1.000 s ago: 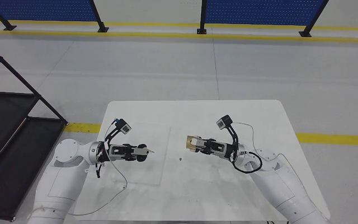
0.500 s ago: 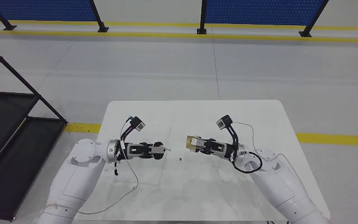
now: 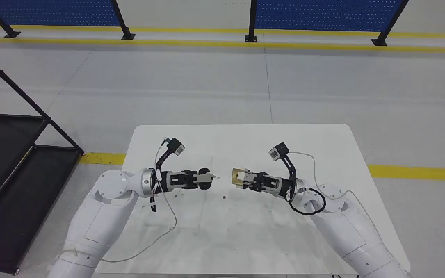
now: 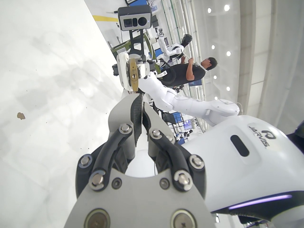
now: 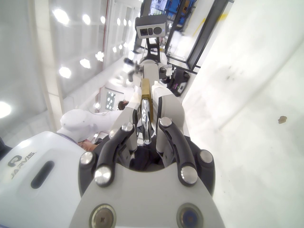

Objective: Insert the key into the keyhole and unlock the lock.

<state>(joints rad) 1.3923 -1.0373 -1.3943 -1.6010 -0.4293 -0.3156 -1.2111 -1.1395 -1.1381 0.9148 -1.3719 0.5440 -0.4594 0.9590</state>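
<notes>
Left hand [image 3: 208,178] pinches the key [image 3: 217,177], right hand [image 3: 246,180] clamps the lock [image 3: 237,176], above a white table [image 3: 278,146] on grey flooring [image 3: 208,83].

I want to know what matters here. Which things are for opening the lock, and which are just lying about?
For the job: key, pinched in the left gripper; lock, held in the right gripper, a gap away from the key's tip.
Just lying about: brown speck on the table; black rack beside the table; blue barriers farther back.
</notes>
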